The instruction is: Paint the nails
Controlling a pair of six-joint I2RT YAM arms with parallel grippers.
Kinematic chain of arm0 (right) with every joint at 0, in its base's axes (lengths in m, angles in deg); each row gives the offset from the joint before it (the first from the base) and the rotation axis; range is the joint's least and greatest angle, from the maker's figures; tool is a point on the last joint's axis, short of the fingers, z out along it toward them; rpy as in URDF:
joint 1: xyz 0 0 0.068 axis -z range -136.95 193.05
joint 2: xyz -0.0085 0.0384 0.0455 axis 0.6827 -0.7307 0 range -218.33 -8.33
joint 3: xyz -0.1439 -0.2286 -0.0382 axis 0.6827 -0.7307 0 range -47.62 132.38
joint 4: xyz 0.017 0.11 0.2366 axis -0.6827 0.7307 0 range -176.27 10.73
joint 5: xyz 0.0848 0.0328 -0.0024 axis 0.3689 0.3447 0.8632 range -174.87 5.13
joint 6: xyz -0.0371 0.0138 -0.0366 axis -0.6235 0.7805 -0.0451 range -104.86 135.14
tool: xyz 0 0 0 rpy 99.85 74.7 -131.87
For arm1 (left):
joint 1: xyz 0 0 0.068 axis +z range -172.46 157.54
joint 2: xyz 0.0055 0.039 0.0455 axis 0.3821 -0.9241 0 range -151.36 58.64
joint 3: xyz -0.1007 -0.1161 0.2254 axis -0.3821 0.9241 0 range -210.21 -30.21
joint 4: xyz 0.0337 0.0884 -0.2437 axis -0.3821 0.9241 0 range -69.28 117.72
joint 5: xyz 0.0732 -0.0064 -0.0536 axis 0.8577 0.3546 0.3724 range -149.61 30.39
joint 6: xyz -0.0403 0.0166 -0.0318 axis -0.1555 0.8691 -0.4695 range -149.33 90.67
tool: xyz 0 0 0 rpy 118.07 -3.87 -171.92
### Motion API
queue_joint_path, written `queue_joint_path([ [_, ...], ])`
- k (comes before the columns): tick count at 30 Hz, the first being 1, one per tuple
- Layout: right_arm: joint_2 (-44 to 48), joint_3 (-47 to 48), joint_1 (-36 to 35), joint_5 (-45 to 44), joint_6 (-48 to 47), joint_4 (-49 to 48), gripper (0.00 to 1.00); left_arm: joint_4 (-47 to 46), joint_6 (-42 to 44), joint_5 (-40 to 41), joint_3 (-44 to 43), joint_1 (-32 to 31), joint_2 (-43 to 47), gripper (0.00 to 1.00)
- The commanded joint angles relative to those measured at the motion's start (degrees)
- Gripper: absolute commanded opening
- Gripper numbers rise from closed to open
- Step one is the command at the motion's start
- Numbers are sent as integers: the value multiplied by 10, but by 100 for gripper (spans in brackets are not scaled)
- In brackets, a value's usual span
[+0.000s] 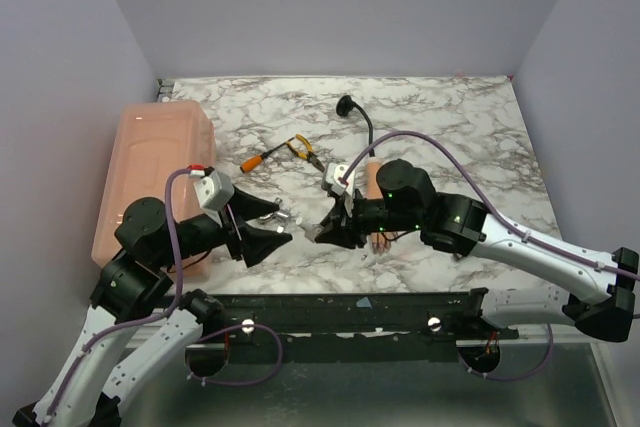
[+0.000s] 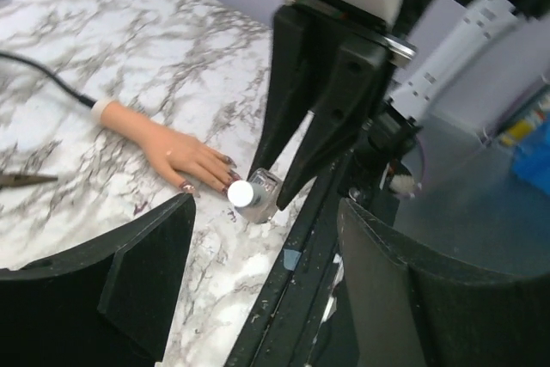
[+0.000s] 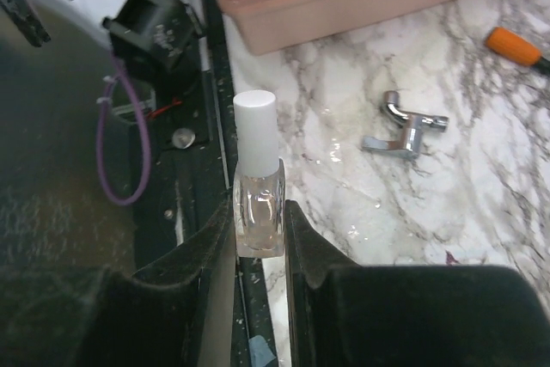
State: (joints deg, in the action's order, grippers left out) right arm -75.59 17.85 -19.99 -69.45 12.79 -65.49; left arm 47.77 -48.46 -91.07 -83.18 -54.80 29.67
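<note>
The flesh-coloured mannequin hand (image 2: 172, 154) lies palm down on the marble table, its dark nails (image 2: 230, 176) pointing at the near edge. In the top view the hand (image 1: 372, 179) is mostly hidden under my right arm. My right gripper (image 3: 258, 212) is shut on a clear nail polish bottle (image 3: 258, 199) with a white cap (image 3: 255, 122), held on its side well above the table, left of the fingertips near the table's front edge. The bottle also shows in the left wrist view (image 2: 255, 195). My left gripper (image 2: 266, 298) is open and empty, a short way left of the bottle, facing it (image 1: 283, 232).
A pink plastic bin (image 1: 150, 167) stands at the left. An orange-handled screwdriver (image 1: 255, 160) and pliers (image 1: 300, 150) lie behind the grippers. A small metal part (image 3: 404, 131) lies near the left gripper. A black cable (image 1: 365, 132) runs to the hand's wrist. The black front rail (image 1: 350, 307) edges the table.
</note>
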Motion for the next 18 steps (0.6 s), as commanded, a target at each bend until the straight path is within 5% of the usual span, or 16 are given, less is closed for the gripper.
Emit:
queue_joint_path([
  [1, 13, -2, -3, 137, -32, 33, 0, 1, 139, -177, -7, -1, 9, 73],
  [9, -10, 45, -3, 191, -61, 99, 0, -20, 189, -242, 30, -1, 0, 78],
  [18, -14, 67, -2, 196, -73, 112, 0, -51, 172, -289, 32, -2, -65, 69],
])
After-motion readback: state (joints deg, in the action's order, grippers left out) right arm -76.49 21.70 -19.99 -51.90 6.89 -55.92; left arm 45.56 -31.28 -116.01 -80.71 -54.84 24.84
